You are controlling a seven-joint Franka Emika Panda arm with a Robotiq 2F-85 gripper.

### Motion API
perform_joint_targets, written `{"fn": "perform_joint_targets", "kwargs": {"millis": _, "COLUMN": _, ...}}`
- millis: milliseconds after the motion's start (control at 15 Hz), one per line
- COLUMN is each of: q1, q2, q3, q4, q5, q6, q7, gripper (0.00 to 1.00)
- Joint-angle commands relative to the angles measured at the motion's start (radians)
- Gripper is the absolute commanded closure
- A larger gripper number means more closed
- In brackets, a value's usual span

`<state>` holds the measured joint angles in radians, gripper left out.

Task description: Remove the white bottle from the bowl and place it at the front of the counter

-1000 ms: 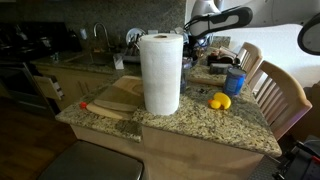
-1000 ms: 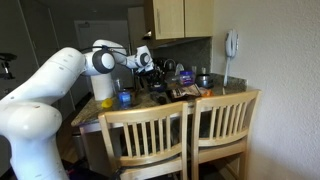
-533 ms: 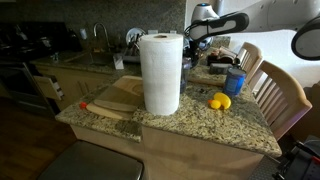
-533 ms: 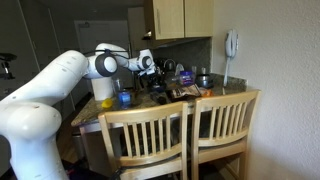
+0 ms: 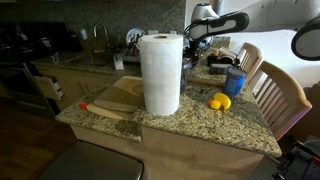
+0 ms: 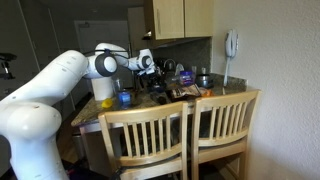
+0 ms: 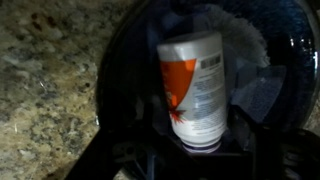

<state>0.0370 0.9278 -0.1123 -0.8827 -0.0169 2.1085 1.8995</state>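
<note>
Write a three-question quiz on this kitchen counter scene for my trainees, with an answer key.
1. True or false: the white bottle lies inside the dark bowl.
2. Which stands tallest on the counter? A) paper towel roll B) yellow toy duck C) blue cup
3. Fill in: the bottle's label is partly ____ in colour.
Key: 1 true; 2 A; 3 orange.

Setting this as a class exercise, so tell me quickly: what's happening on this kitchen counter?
The robot arm holds its pincer over a dark bowl on the granite counter. The wrist view shows a white bottle with an orange label in that bowl, right under the pincer. Whether it is gripped cannot be told.
</note>
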Motion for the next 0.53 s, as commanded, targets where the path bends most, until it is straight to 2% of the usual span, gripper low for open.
{"fn": "perform_joint_targets", "kwargs": {"millis": 0, "q1": -0.022, "q2": 0.001, "q3": 0.023, "q4": 0.022, "q5": 0.04, "q6": -0.054, "q7": -0.038, "gripper": 0.56}}
{"fn": "perform_joint_targets", "kwargs": {"millis": 133, "q1": -0.027, "q2": 0.001, "q3": 0.029, "q4": 0.021, "q5": 0.05, "q6": -0.061, "q7": -0.044, "gripper": 0.69}}
{"fn": "perform_joint_targets", "kwargs": {"millis": 467, "q1": -0.016, "q2": -0.009, "q3": 0.008, "q4": 0.035, "q5": 0.038, "q6": -0.046, "q7": -0.026, "gripper": 0.7}}
